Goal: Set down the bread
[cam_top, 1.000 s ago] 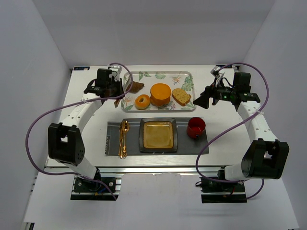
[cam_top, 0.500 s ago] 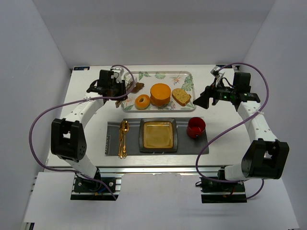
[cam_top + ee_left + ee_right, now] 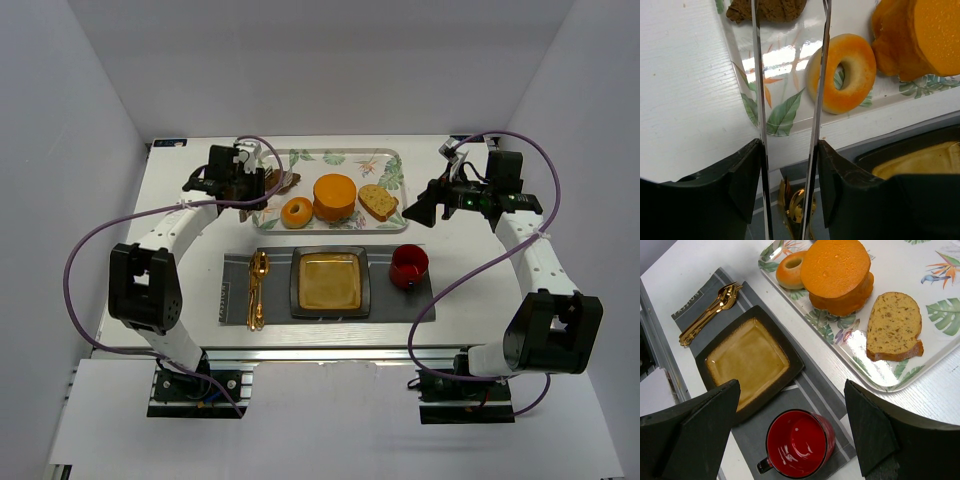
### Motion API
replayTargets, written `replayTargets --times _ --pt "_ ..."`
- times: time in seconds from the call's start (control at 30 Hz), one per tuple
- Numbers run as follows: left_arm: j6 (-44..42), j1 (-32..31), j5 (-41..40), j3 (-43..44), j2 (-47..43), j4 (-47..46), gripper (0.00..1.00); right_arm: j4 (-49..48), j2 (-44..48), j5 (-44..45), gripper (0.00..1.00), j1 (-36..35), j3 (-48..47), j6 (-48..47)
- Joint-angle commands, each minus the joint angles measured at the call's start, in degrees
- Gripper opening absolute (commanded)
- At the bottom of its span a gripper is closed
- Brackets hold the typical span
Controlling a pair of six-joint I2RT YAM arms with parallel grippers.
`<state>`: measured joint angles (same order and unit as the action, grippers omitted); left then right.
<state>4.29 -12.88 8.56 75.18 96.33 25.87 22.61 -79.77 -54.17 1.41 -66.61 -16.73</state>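
The bread [image 3: 287, 181], a dark brown lumpy pastry, lies at the left end of the floral tray [image 3: 392, 160]; it also shows at the top edge of the left wrist view [image 3: 767, 9]. My left gripper [image 3: 250, 188] [image 3: 790, 145] holds a pair of metal tongs [image 3: 760, 90]. The two blades stand apart and reach up to the bread on either side; their tips are cut off by the frame. My right gripper [image 3: 420, 205] [image 3: 792, 390] is open and empty, hovering right of the tray above the red mug [image 3: 799, 442].
The tray also holds a glazed ring donut [image 3: 296, 212] [image 3: 842, 72], an orange round cake [image 3: 334, 197] and a speckled bread slice [image 3: 378, 202]. On a grey placemat [image 3: 232, 290] lie gold cutlery [image 3: 257, 290], a dark square plate [image 3: 329, 281] and the mug [image 3: 409, 266].
My left arm has moved down slightly over the tray's left end, bringing the tongs up to the bread. The right arm has not moved.
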Motion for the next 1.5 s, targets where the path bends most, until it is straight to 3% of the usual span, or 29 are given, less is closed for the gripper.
replayTargets --times 0.0,0.4,1.07,1.47 --pt "-2.36 -0.21 -1.17 2.87 0.69 -0.73 0.58 0.33 -0.21 -0.85 0.89 0.26 -2.38 0.03" --pt "-6.4 -0.3 -3.28 3.75 5.09 0.15 0.58 0.33 -0.57 -0.76 0.89 0.26 -2.12 0.12" --pt "-7.46 -0.21 -4.69 0.85 -3.17 -1.87 0.59 -0.2 -0.56 -1.28 0.89 0.26 -1.86 0.91" --pt "-11.94 -0.04 -3.02 2.69 0.25 -1.08 0.59 -0.11 0.05 -1.73 0.89 0.26 -1.68 0.91"
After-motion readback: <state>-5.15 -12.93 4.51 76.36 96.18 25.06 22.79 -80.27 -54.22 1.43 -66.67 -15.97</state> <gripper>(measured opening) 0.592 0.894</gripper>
